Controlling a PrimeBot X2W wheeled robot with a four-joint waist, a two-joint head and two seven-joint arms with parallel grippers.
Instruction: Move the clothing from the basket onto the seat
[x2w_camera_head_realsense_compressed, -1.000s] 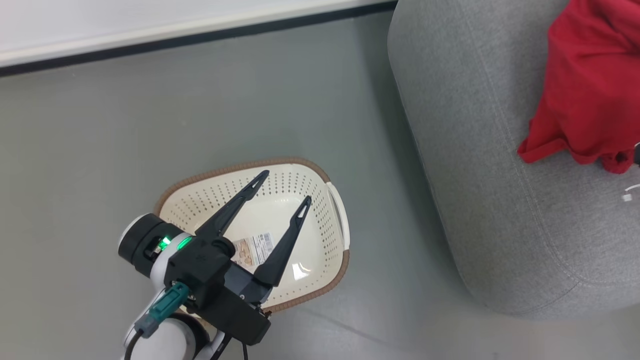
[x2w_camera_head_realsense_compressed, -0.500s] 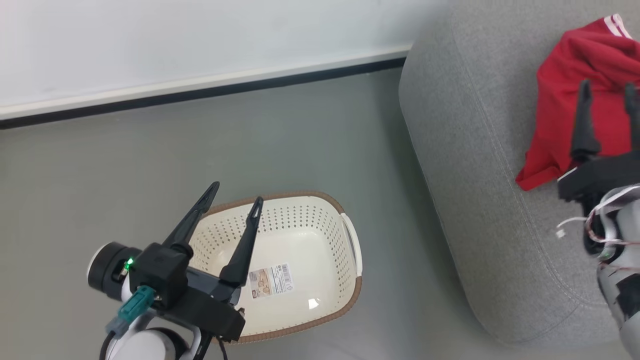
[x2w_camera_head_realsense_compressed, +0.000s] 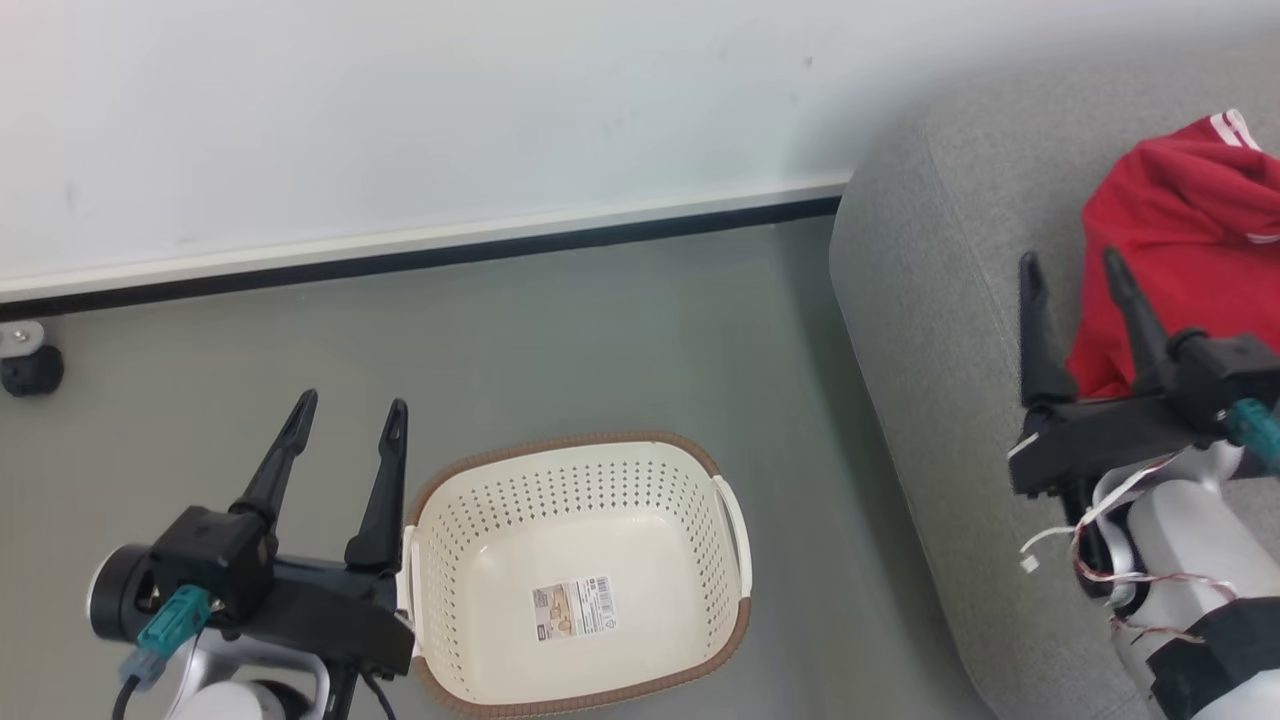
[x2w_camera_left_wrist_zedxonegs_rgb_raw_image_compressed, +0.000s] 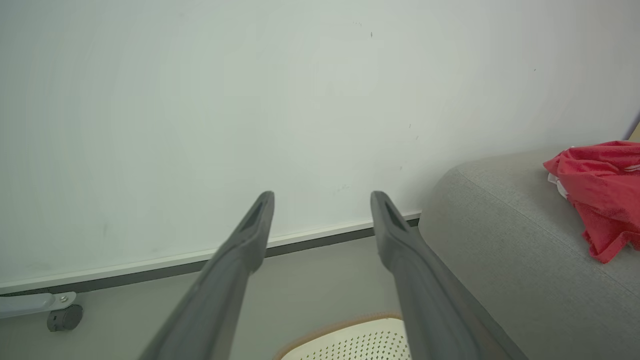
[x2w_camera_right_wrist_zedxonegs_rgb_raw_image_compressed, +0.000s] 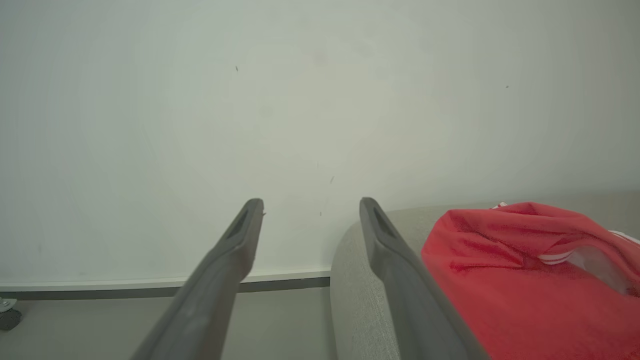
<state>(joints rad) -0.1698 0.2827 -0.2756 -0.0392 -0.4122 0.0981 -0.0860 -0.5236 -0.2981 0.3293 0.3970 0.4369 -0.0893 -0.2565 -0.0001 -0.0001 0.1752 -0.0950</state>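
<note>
At the upper right of the head view, the clothing is lying in a crumpled red heap with white trim showing at its top. It is resting on the grey seat, right where the task is wanting it. Down at lower centre the basket is sitting upright on the floor near the seat's rounded edge. It is showing nothing inside but its barcode label, so by my reading the unloading is looking finished. Just left of the heap, the right gripper is hanging over the seat with its jaws spread wide and nothing between them. The finger nearer the heap is crossing in front of the red fabric, though whether it is touching I cannot tell. At lower left, the left gripper is hovering just beside the basket's left handle, jaws likewise standing wide apart and carrying nothing, fingers pointing up the frame toward the pale wall. Both arms are still drawing back from the work, which is fitting a job with nothing left to lift.
</note>
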